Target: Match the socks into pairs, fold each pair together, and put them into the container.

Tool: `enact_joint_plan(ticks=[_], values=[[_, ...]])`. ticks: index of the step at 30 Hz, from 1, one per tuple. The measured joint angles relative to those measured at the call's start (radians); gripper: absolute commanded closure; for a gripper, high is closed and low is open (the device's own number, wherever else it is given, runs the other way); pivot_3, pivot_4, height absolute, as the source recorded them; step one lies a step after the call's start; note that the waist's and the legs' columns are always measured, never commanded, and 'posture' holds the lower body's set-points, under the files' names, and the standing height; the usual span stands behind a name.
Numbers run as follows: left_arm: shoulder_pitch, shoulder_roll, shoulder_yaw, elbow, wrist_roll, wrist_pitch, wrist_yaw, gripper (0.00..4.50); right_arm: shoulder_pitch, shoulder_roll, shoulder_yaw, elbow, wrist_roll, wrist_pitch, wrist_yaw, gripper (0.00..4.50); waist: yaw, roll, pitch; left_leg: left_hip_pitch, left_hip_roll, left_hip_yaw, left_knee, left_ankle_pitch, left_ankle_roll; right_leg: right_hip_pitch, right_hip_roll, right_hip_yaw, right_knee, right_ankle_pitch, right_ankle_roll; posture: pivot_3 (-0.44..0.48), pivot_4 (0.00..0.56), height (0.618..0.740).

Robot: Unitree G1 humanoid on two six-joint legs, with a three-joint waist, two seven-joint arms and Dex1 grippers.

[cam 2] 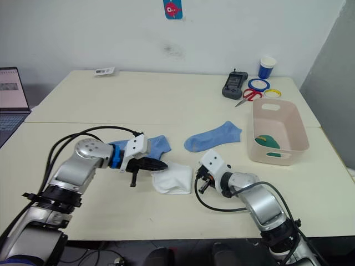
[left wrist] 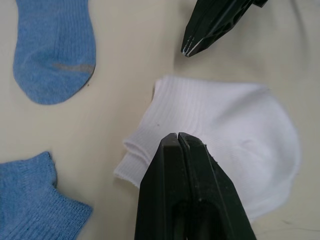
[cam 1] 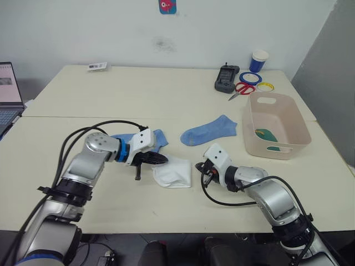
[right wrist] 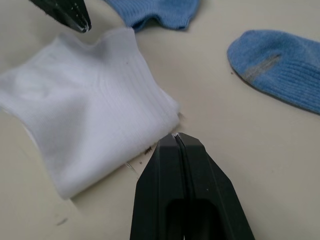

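A folded white pair of socks [cam 1: 173, 173] lies near the table's front middle. My left gripper [cam 1: 159, 159] is shut with its tips [left wrist: 177, 135] just over the pair's left edge, and I see no cloth between the fingers. On the other side, my right gripper [cam 1: 199, 167] is shut too, its tips [right wrist: 175, 135] at the pair's right corner. One light blue sock [cam 1: 209, 131] lies flat behind the white pair. Another light blue sock [cam 1: 151, 138] lies partly under my left wrist. The pink-beige container [cam 1: 275, 145] stands at the right with a dark green sock [cam 1: 266, 133] inside.
At the back right are a black device [cam 1: 226, 78], red-handled scissors [cam 1: 240, 90], rolls of tape [cam 1: 250, 77] and a blue-and-white paper cup [cam 1: 258, 60]. A laptop [cam 1: 8, 91] sits off the far left. A small label [cam 1: 97, 66] lies at the back.
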Motion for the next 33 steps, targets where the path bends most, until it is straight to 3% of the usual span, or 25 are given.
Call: enact_joint_plan(ticks=[5,9,13,24,33], values=[[0.063,-0.001,-0.026,0.036,0.031,-0.030,-0.001,4.50,0.045,0.037,-0.083,-0.063,0.117,0.180,-0.007,2.82,0.000,0.000,0.000,0.000,0.000,0.000,0.000,0.000,0.000,0.000,-0.001,0.001,0.000,0.000,0.000,0.000,0.150,0.732],[0.058,-0.008,-0.033,0.150,0.075,-0.157,0.009,4.50,0.046,0.056,-0.132,-0.102,0.191,0.306,-0.018,1.40,0.002,0.000,0.000,0.000,0.000,0.000,0.000,0.000,0.000,0.000,-0.001,0.001,0.000,0.000,0.000,0.000,0.150,0.732],[0.047,-0.027,-0.030,0.196,0.089,-0.224,0.016,4.50,0.046,0.139,-0.176,-0.095,0.221,0.412,-0.083,0.03,0.003,0.000,0.000,0.001,0.000,0.000,0.000,0.000,0.000,0.000,-0.001,0.001,0.000,0.000,0.000,0.000,0.150,0.732],[0.092,-0.017,-0.003,0.153,0.090,-0.217,0.019,4.50,-0.090,0.415,-0.355,0.080,0.261,0.579,-0.209,0.03,-0.010,0.001,-0.003,0.002,0.001,0.000,0.000,0.000,0.000,0.001,-0.001,0.001,0.001,0.000,0.000,0.000,0.150,0.732],[0.120,-0.016,0.005,0.104,0.092,-0.172,0.029,4.50,-0.177,0.451,-0.407,0.251,0.314,0.547,-0.272,0.03,-0.016,0.001,-0.006,0.003,0.000,0.000,-0.001,0.000,0.000,0.001,-0.001,0.001,0.001,0.000,0.000,0.000,0.150,0.732]])
